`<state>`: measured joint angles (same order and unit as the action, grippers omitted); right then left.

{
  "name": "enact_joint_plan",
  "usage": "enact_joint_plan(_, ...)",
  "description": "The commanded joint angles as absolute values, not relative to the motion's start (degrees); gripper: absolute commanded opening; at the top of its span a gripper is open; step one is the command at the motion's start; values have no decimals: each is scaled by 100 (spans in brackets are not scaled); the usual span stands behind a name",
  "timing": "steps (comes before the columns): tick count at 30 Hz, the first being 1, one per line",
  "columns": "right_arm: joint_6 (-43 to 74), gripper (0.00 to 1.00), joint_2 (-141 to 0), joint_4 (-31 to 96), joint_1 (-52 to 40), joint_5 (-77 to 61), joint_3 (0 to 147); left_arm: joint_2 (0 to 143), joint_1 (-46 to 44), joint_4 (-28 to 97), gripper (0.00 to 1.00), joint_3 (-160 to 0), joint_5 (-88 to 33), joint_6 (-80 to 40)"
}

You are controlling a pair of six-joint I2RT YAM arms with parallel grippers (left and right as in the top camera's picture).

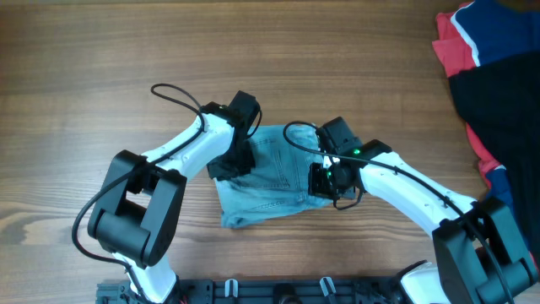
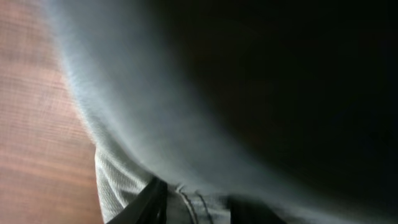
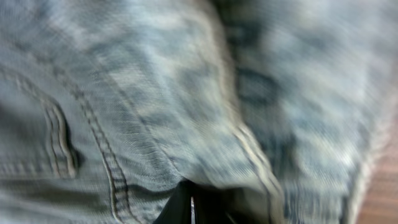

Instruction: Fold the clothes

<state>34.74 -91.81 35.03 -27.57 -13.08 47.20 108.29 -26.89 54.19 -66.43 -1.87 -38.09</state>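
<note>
The pale light-blue jeans (image 1: 270,177) lie folded into a small bundle at the table's middle. My left gripper (image 1: 231,160) is at the bundle's left edge. In the left wrist view its dark fingers (image 2: 196,205) have a seamed fold of denim (image 2: 124,149) between them. My right gripper (image 1: 325,179) is at the bundle's right edge. In the right wrist view its fingers (image 3: 193,208) sit close together with a fold of the jeans (image 3: 155,112) draped over their tips; a stitched pocket seam shows at the left.
A heap of red, navy and black garments (image 1: 494,76) lies at the table's far right. Bare wooden tabletop (image 1: 101,67) surrounds the jeans. The arm bases stand at the front edge.
</note>
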Motion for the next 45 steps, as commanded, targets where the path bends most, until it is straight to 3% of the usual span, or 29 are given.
enact_joint_plan(1,3535,4,-9579,2958,-2329,519,4652,10816,-2679,5754,33,-6359,-576,-3994)
enact_joint_plan(8,2818,5,-9502,3065,-1957,515,5457,9404,-2849,5848,34,-6359,-740,-4080)
enact_joint_plan(9,2689,4,-9463,3223,-1957,513,5629,9063,-2847,5771,38,-6359,-716,-4075)
enact_joint_plan(11,2692,4,-9393,3612,-1957,515,5916,8407,-2794,5502,65,-6359,-429,-4069)
enact_joint_plan(12,2694,4,-9341,3778,-1957,515,6010,8180,-2766,5293,73,-6359,-266,-3931)
enact_joint_plan(18,2696,6,-8145,4755,-1964,491,6239,7920,-2220,3972,86,-6359,-740,-2150)
enact_joint_plan(21,2696,17,-7491,4980,-1964,401,6239,8484,-1940,3791,92,-6359,-1686,-1406)
enact_joint_plan(25,2698,22,-6947,5196,-1964,401,6239,9323,-1787,3621,93,-6359,-2462,-738)
enact_joint_plan(27,2700,22,-6899,5358,-1964,403,6239,9594,-1791,3640,89,-6359,-2829,-541)
enact_joint_plan(29,2703,22,-6952,5452,-1964,403,6230,9618,-1833,3632,83,-6359,-2849,-478)
enact_joint_plan(34,3234,22,-7013,5618,-1905,405,6233,9133,-1905,3553,83,-6361,-2845,-471)
enact_joint_plan(40,3920,22,-6659,5822,-1116,451,6296,8943,-2829,3575,83,-6359,-2652,-298)
enact_joint_plan(45,3520,23,-6016,6077,108,281,6381,9201,-3830,3551,83,-6359,-2331,-301)
